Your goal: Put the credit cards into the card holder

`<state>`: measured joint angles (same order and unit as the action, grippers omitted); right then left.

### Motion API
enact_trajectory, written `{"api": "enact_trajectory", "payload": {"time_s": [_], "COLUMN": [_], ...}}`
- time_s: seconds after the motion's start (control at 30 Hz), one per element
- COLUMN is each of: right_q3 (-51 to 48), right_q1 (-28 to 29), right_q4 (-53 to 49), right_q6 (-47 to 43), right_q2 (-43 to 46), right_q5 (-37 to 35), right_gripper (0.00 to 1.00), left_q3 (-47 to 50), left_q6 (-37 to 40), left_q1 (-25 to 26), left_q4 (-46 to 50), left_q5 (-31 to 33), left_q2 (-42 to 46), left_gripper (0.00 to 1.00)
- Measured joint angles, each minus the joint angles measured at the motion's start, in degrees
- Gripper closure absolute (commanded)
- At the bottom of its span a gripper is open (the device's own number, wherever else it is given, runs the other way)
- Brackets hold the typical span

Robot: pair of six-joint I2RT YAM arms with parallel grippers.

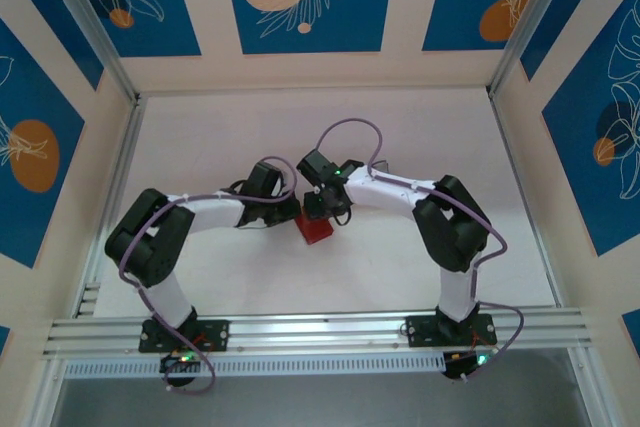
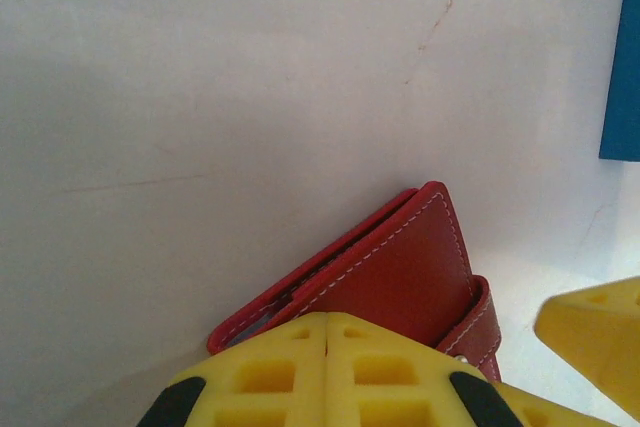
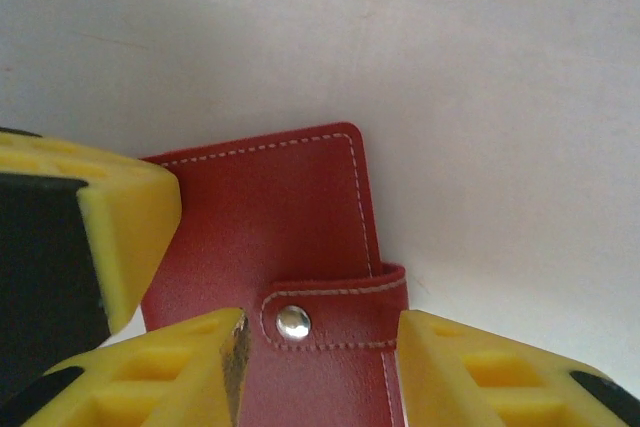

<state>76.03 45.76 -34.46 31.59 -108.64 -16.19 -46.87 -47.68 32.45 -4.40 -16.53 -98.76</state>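
Red stitched leather identifies the small, roughly square card holder [image 3: 270, 217]. It lies flat near the middle of the white tabletop [image 2: 200, 97], well clear of all four edges and between the two grippers.

**Step in hand:** opening the holder. The red closure strap [image 3: 350, 312] is wrapped over one edge and its silver snap button [image 3: 293, 323] sits fastened on the front cover. You cannot load cards until this is released.

**Jaw state**
- Left gripper [image 2: 327, 347]: the yellow fingers are closed flush together at the holder's far-left corner. Whether they pinch a leaf of the cover or only press against it cannot be told, because the contact is hidden beneath them.
- Right gripper [image 3: 320, 367]: the jaws stand apart, one finger on each side of the strap, with the snap between them. Nothing is gripped.

**Next move:** judged from this layout, close the right jaws on the strap and peel it off the snap while the left gripper braces the body. Pull along the strap, not across it, or the holder is likely to slide.

**Orientation:** the front cover faces up. In the top view the holder appears askew to the tabletop edges, one corner toward the near edge. Being nearly square, its long axis is not clear. The strap crosses the opening edge, and the spine lies opposite.
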Motion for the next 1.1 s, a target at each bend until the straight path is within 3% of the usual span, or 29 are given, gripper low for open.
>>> {"api": "enact_trajectory", "payload": {"time_s": [0.4, 0.67, 1.1], "right_q3": [1.8, 2.4, 2.0], "right_q1": [1.4, 4.4, 6.3], "right_q4": [-0.8, -1.4, -0.5], "right_q6": [-0.1, 0.1, 1.6], "right_q2": [-3.5, -3.9, -4.4], "right_q5": [-3.0, -10.6, -14.3], "right_gripper": [0.6, 0.61, 1.0], "left_q3": [2.8, 3.2, 4.3], "left_q6": [-0.9, -0.9, -1.3], "left_q1": [0.0, 0.0, -0.1], "left_q4": [-5.5, -6.3, -8.5], "left_q5": [-0.4, -0.4, -0.4], "left_q2": [0.1, 0.1, 0.2], "left_gripper": [1.0, 1.0, 1.0]}}
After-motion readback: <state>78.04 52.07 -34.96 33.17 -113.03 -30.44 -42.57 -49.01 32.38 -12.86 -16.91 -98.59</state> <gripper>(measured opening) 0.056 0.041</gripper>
